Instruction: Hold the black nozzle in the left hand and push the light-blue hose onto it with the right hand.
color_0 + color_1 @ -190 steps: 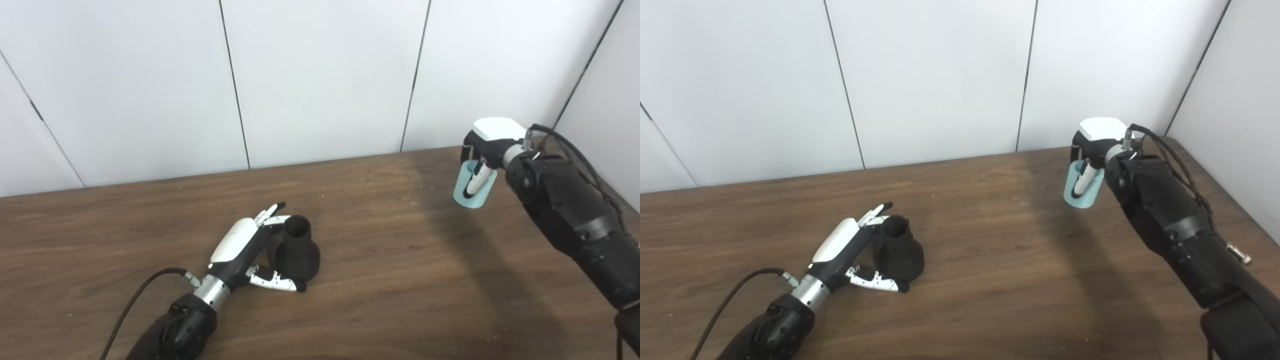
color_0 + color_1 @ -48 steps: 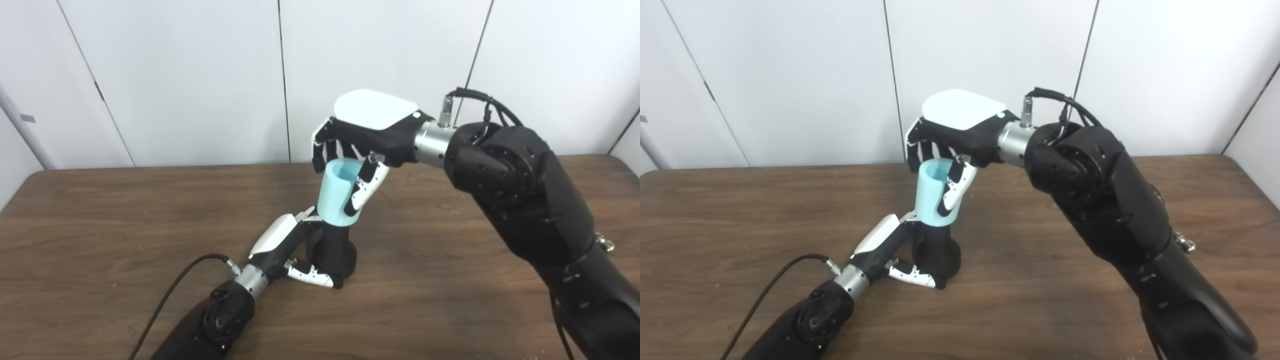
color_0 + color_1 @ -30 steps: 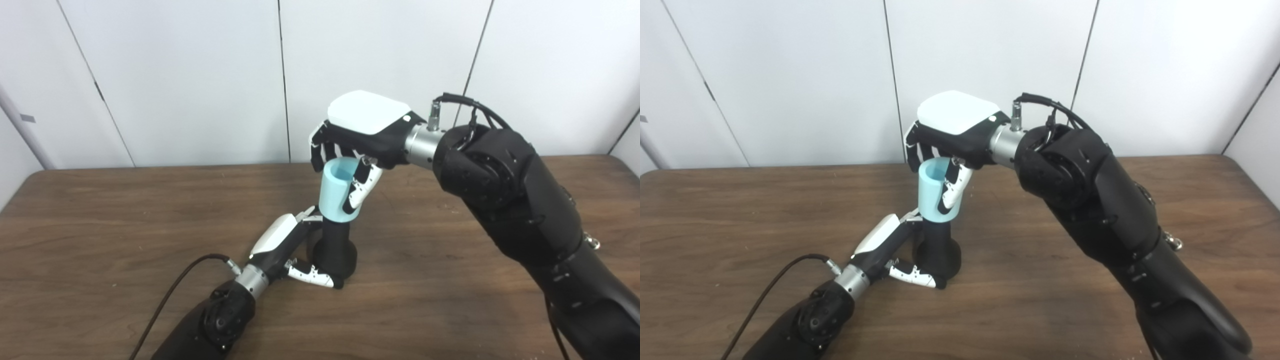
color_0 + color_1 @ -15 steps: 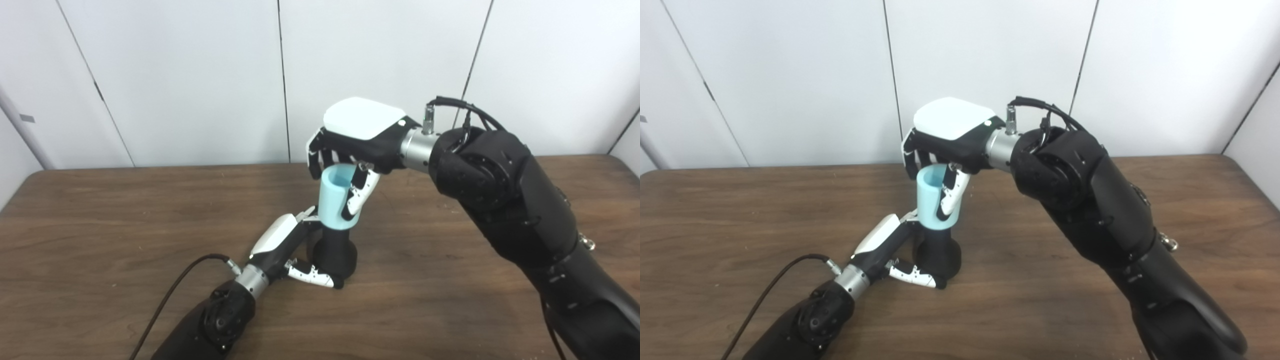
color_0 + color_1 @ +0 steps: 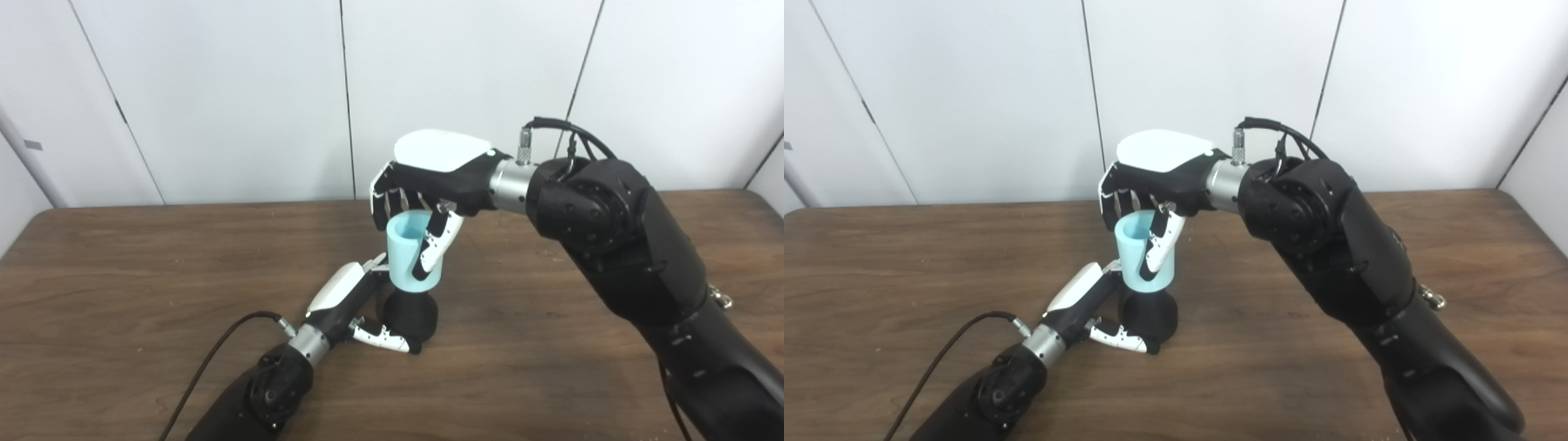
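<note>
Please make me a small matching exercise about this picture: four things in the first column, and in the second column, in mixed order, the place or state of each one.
Things:
1. light-blue hose
2. black nozzle
3. left hand
4. right hand

Places or states:
A. stands with its wide base on the table
B. grips the hose from above
C. sits over the nozzle's neck
D. low at the table, fingers around the nozzle's base

Pairs: 1-C, 2-A, 3-D, 4-B
</note>
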